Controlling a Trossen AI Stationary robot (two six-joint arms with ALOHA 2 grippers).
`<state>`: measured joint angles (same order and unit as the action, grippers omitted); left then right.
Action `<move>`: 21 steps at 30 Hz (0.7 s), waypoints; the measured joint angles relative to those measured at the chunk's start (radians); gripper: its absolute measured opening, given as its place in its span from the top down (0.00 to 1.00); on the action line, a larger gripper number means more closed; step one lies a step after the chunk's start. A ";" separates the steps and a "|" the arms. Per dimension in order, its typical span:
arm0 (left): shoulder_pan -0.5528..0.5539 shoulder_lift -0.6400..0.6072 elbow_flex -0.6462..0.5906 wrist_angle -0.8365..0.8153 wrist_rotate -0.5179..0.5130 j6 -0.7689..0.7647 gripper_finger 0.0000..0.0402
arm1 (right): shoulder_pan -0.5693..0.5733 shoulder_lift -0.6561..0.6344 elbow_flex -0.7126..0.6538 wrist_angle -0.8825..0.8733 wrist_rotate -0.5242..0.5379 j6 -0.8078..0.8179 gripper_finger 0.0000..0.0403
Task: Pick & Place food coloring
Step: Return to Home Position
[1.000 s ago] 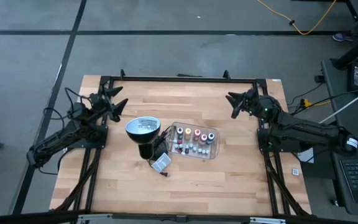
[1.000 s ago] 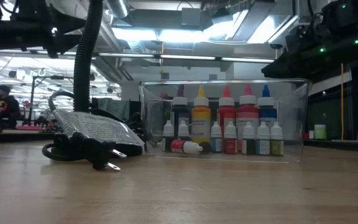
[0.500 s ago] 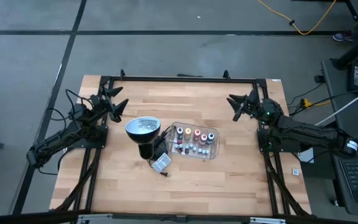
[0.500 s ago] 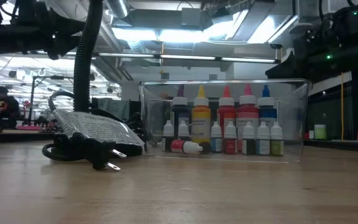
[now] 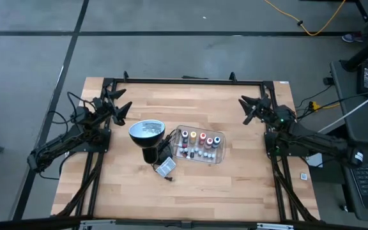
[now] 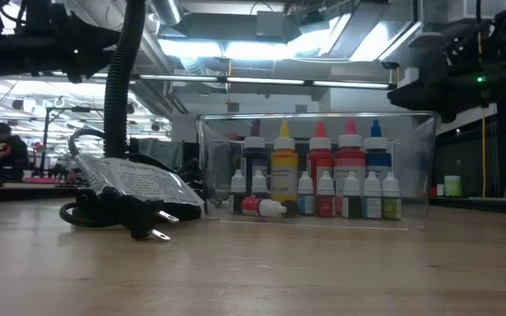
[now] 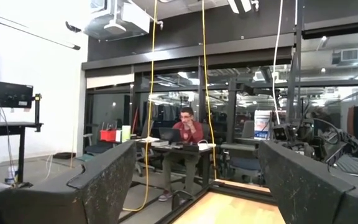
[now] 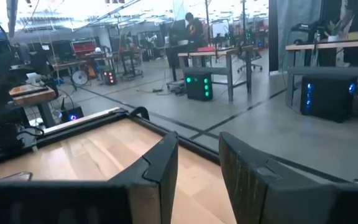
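The food coloring bottles (image 5: 199, 142) stand in rows in a clear plastic tray (image 5: 223, 137) at the table's middle. In the low view the food coloring bottles (image 6: 319, 180) show dark, yellow, red and blue bodies with white or coloured caps. One small red bottle (image 6: 262, 207) lies on its side on the tray floor. My left gripper (image 5: 123, 102) hovers open over the table's far left part. My right gripper (image 5: 244, 110) hovers open over the far right part. Both are well away from the tray. The wrist views show the left gripper (image 7: 196, 149) and the right gripper (image 8: 197, 146) holding nothing.
A black lamp with a round silvery head (image 5: 147, 131) stands just left of the tray. Its cord and plug (image 6: 139, 224) and a printed tag (image 5: 165, 168) lie toward the near side. A black frame rail (image 5: 184, 81) runs along the far edge. Bare wood lies near and right of the tray.
My right arm has drawn back toward the table's right edge, away from the tray, staying above the table. The bottles, tray and lamp have stayed where they were.
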<state>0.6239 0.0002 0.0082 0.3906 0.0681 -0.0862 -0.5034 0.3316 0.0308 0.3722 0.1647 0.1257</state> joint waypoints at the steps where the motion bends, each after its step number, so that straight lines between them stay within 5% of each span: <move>1: 0.000 0.000 0.000 0.002 0.000 0.003 0.17 | 0.000 -0.015 -0.002 -0.014 0.001 0.000 0.71; 21: 0.000 0.000 0.000 -0.022 -0.001 -0.001 0.17 | 0.000 -0.331 0.028 -0.472 0.108 0.048 0.71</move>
<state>0.6243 0.0002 0.0082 0.3683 0.0673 -0.0871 -0.5034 0.0008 0.0589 -0.0994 0.2723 0.1741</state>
